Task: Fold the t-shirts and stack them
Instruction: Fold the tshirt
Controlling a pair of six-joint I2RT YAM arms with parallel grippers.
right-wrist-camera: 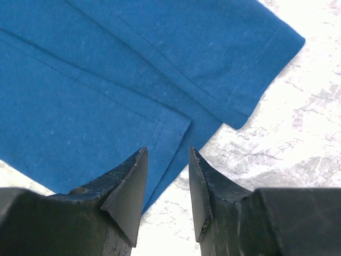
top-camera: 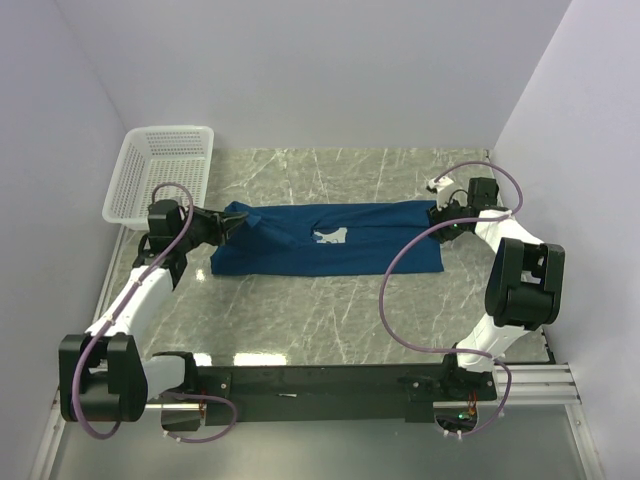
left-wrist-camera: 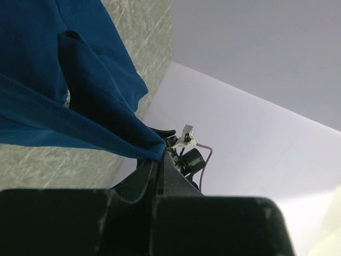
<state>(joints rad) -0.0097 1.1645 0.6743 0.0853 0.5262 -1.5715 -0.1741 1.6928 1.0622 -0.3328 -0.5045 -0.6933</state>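
Currently: navy t-shirt [top-camera: 300, 248] being pinched at one end by left gripper [top-camera: 228, 226], right gripper [top-camera: 441, 214] being held open

The navy t-shirt is being supported by the marble-patterned table [top-camera: 300, 320]. It is being kept folded into a long band running left to right between the two grippers. Its pale print [top-camera: 330, 237] is being shown face up just right of the band's middle.

The band's left end is being drawn to a point by the left gripper. In the left wrist view the jaws are being pressed together on a bunched tip of blue cloth. The fabric beyond that tip is being held clear of the marble and is hanging away in loose folds.

The band's right end is being left flat on the table. In the right wrist view the right gripper's jaws are being held spread, with a clear gap between the fingertips [right-wrist-camera: 133, 181] and no cloth caught between them. A stitched corner of the shirt is being framed just beyond the tips. Two stitched layers are being shown overlapped there, the upper one reaching farther out onto the marble. Whether the tips are touching the cloth cannot be told.

A white lattice basket [top-camera: 165, 170] is being kept at the table's far left corner, beside the left arm and apart from the shirt. Purple cables [top-camera: 400, 290] are being carried in loops along both arms.
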